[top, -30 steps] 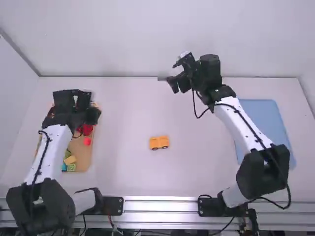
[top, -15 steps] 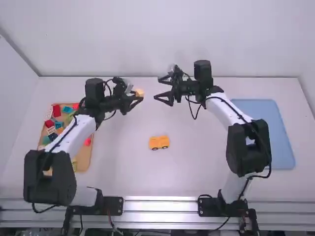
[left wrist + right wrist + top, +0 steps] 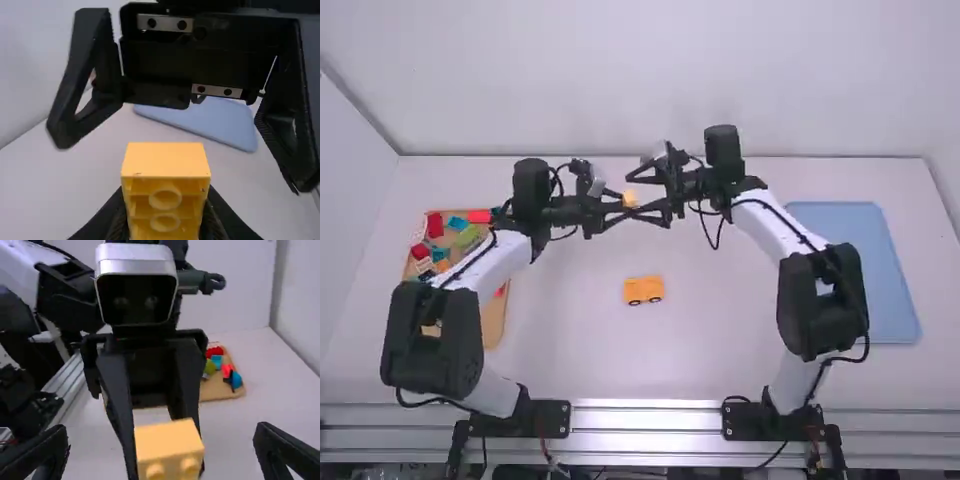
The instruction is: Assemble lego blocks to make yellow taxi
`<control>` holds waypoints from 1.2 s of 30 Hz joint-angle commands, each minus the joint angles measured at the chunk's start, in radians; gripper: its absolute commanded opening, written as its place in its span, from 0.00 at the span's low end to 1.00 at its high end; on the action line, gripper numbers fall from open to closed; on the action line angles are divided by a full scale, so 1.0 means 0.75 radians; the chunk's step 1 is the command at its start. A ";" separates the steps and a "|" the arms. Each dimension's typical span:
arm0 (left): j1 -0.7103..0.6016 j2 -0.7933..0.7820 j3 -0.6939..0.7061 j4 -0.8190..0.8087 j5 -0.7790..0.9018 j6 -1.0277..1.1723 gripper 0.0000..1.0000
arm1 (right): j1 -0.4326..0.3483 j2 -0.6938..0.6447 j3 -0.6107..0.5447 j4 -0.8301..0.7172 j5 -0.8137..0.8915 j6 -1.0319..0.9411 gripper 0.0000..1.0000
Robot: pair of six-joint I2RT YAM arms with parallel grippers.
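My left gripper [image 3: 623, 207] is shut on a yellow block [image 3: 630, 198] above the table's far middle; in the left wrist view the block [image 3: 166, 185] sits between the fingers of my left gripper [image 3: 165, 220], its round studs showing. My right gripper [image 3: 651, 196] faces it, open around the block without touching it. In the right wrist view the block [image 3: 169, 445] lies between the wide-apart fingers of my right gripper [image 3: 162, 452]. An orange-yellow car piece with black wheels [image 3: 643, 290] rests on the table nearer the arm bases.
A wooden tray [image 3: 495, 325] with several coloured blocks lies at the left, partly under the left arm. A blue mat [image 3: 865, 270] lies at the right. The two wrists face each other closely above the table.
My left gripper has come from the tray to the middle with the yellow block. The right gripper has shifted left and turned toward it. The car piece has stayed put.
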 commanded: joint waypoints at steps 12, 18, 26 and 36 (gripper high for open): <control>-0.005 0.002 -0.008 0.014 0.117 0.071 0.03 | -0.003 0.006 0.022 -0.008 -0.183 -0.017 0.63; -0.008 0.002 -0.008 0.031 0.165 0.070 0.02 | -0.003 0.006 0.022 -0.032 -0.178 -0.031 0.62; -0.008 0.002 -0.008 0.054 0.162 0.070 0.03 | -0.002 0.006 0.022 -0.035 -0.179 -0.043 0.41; -0.008 0.002 -0.009 0.089 0.170 0.061 0.08 | -0.001 0.006 0.022 -0.036 -0.178 -0.042 0.31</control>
